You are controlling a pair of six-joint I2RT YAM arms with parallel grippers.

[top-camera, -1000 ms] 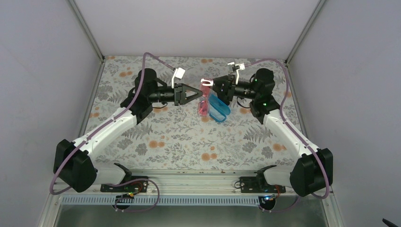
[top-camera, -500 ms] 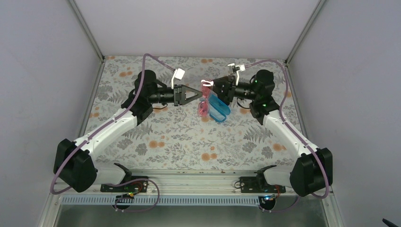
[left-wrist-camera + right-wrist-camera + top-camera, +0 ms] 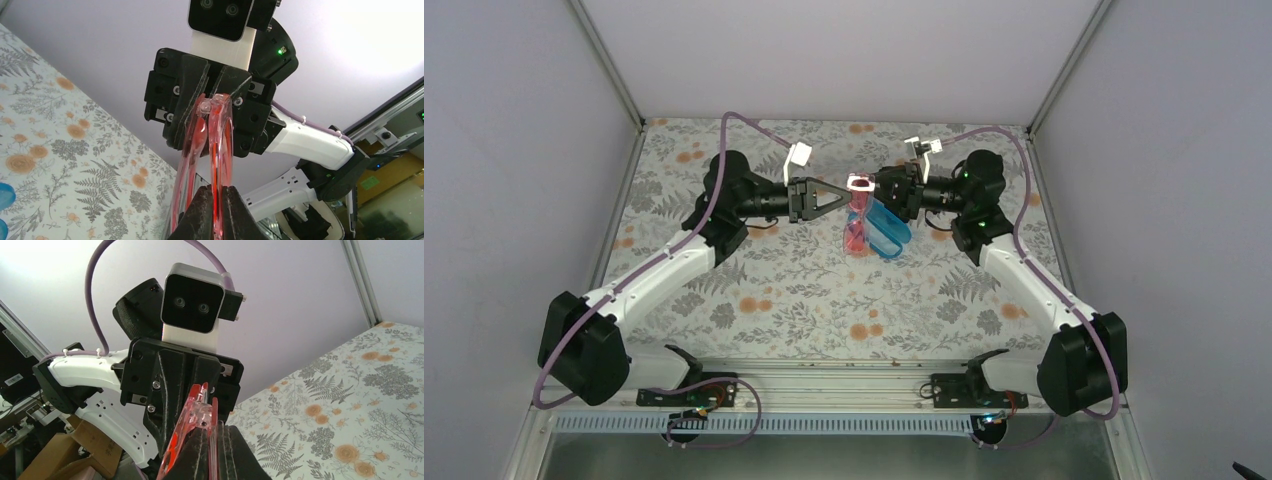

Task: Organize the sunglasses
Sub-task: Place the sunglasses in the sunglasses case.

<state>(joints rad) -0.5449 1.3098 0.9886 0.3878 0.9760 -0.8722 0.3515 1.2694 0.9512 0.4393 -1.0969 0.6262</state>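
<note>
The pink-red sunglasses point(image 3: 856, 216) hang folded in the air over the middle back of the table, held from both sides. My left gripper point(image 3: 848, 188) is shut on one thin pink part of them; in the left wrist view the fingertips point(image 3: 202, 210) pinch the frame point(image 3: 220, 130). My right gripper point(image 3: 872, 186) is shut on the upper end of the sunglasses; in the right wrist view its pads point(image 3: 235, 452) clamp the pink hinge end point(image 3: 200, 410). The two grippers face each other, almost touching. The glossy blue case point(image 3: 888, 229) lies open on the table just below and to the right.
The floral tablecloth point(image 3: 804, 290) covers the table, with grey walls on three sides. The metal rail point(image 3: 844, 385) with both arm bases runs along the near edge. A bit of the blue case point(image 3: 2, 195) shows at the left wrist view's left edge.
My left gripper has closed on the sunglasses and now grips them. The right gripper has shifted slightly left with the sunglasses, which now hang more upright.
</note>
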